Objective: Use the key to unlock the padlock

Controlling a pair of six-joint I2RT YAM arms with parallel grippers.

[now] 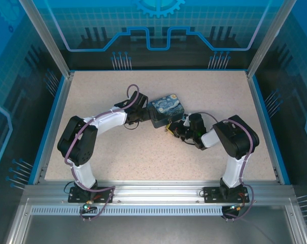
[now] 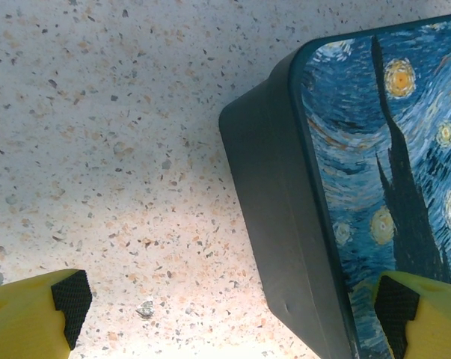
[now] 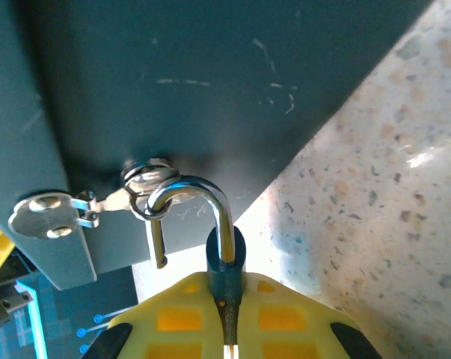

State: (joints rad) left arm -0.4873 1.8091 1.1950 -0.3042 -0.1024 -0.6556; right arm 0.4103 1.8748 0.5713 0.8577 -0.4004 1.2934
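The padlock [image 3: 226, 254] has a small dark-blue body and a silver shackle [image 3: 210, 196]. The shackle's short leg hangs free of the body, and its bend is hooked through the metal ring on the dark-blue box [image 3: 173, 75]. My right gripper [image 3: 226, 329] is shut on the padlock body, its yellow fingers [image 3: 173, 318] pressed together around it. The key is hidden. My left gripper [image 2: 232, 303] is open and straddles a corner of the box [image 2: 390, 164], one finger [image 2: 60, 307] over the table and the other over the painted lid.
A silver hasp plate [image 3: 49, 215] hangs from the ring at the box's side. The box [image 1: 166, 108] sits mid-table between both arms. Speckled tabletop [image 1: 143, 152] spreads around it, bounded by blue rails and glass walls.
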